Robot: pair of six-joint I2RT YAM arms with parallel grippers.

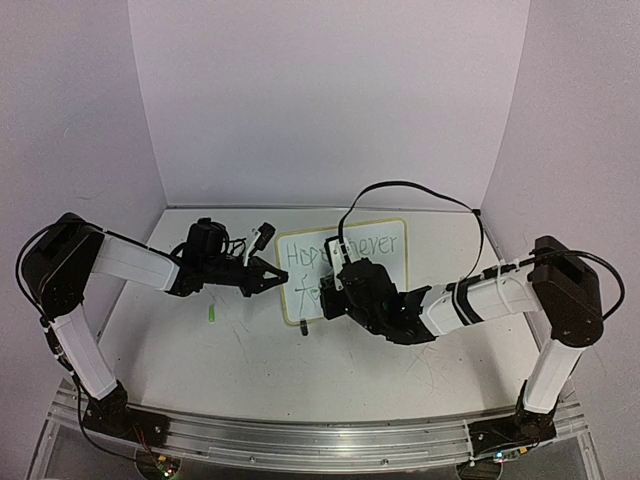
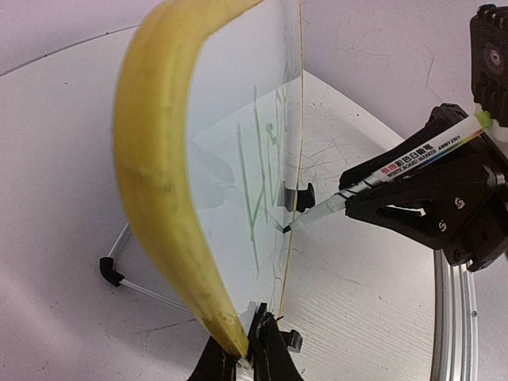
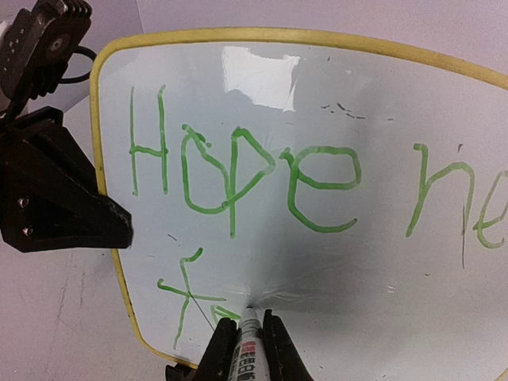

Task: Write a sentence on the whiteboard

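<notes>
Pale lilac walls point(image 1: 300, 100) enclose a scuffed white surface point(image 1: 250, 350). The left end effector point(image 1: 272, 276) is pinched narrow on the left rim of the upright whiteboard point(image 1: 385, 272). A small green piece point(image 1: 212, 315), too small to identify, lies near it. The right end effector point(image 3: 250, 343) grips a marker point(image 2: 389, 169), whose tip touches the board just ahead of its fingers. The sentence point(image 3: 321, 186) reads "Hope ne…", cut off at right. From overhead, the arm hides its middle.
</notes>
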